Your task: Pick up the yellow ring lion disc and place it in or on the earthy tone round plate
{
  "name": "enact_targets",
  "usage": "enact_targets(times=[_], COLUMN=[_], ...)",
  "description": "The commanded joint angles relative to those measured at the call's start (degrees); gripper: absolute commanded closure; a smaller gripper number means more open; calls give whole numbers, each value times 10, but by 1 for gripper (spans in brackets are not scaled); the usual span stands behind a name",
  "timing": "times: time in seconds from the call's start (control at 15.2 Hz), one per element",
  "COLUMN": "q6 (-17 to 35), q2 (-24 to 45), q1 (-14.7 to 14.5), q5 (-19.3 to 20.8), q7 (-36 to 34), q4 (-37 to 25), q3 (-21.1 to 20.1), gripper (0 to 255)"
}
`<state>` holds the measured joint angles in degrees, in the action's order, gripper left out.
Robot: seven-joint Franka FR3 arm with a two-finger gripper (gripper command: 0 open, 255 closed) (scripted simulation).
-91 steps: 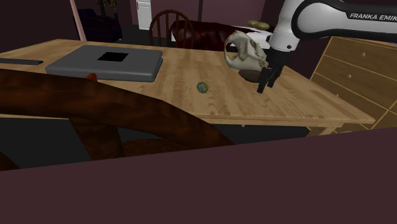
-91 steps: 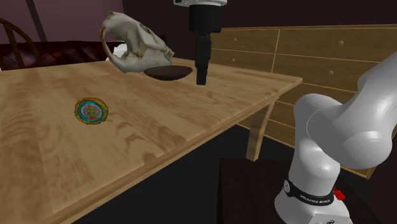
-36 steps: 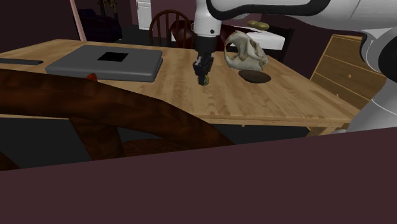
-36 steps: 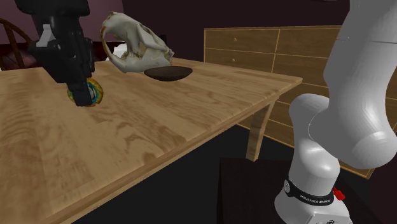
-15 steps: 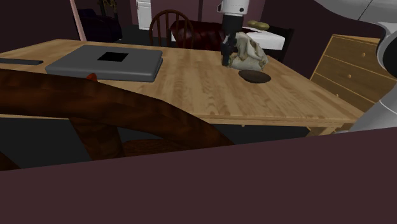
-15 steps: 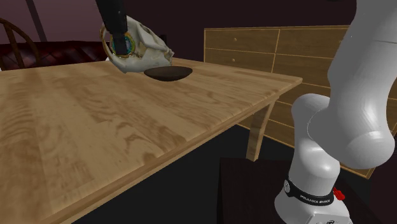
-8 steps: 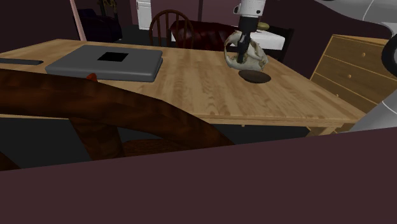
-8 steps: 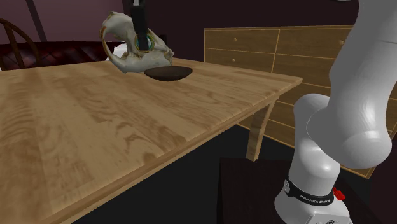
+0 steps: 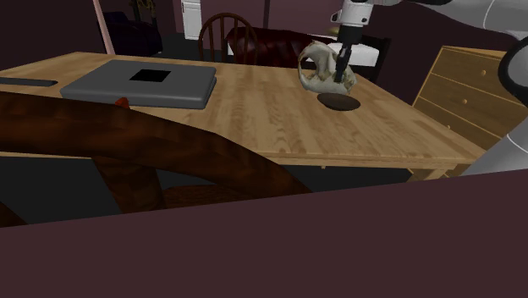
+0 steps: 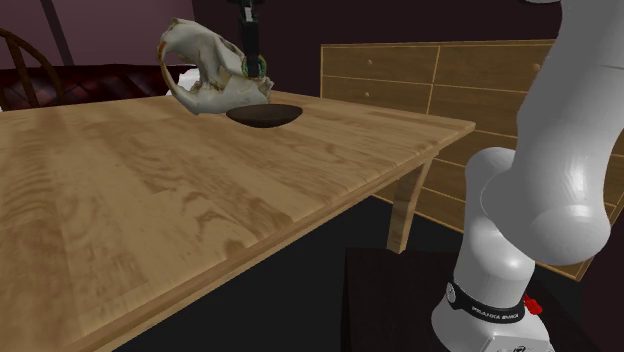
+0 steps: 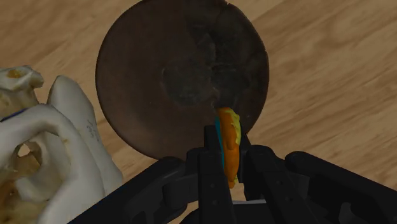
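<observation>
My gripper [image 11: 228, 156] is shut on the yellow-rimmed disc [image 11: 227, 137], which stands on edge between the black fingers [image 11: 210, 162]. It hangs above the dark brown round plate [image 11: 181, 76], near the plate's rim. In the shoulder view the gripper [image 9: 341, 74] points down over the plate [image 9: 339, 102], right beside a pale animal skull [image 9: 318, 72]. The second exterior view has the disc [image 10: 258, 69] in the gripper [image 10: 255, 66], above the plate [image 10: 265, 115] and against the skull [image 10: 205, 70].
The skull [image 11: 51, 146] sits close against the plate's side. A grey flat box [image 9: 140, 83] lies on the wooden table [image 9: 254, 118] toward the shoulder view's left. A wooden dresser [image 9: 474, 89] stands past the table's right end. A dark curved beam [image 9: 127, 140] crosses the foreground.
The gripper has carried the disc toward the shoulder view's right, from in front of the skull to above the plate. The fingers stay shut on the disc.
</observation>
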<state>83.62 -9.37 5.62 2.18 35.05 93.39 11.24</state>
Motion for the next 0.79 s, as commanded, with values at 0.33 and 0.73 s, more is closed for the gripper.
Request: enact_targets(times=[0.33, 0.73], q6=[26, 75], q2=[0, -13], q1=[15, 15], q5=[4, 7], q7=[36, 33], q4=[25, 87], q3=[21, 21], gripper=[255, 255])
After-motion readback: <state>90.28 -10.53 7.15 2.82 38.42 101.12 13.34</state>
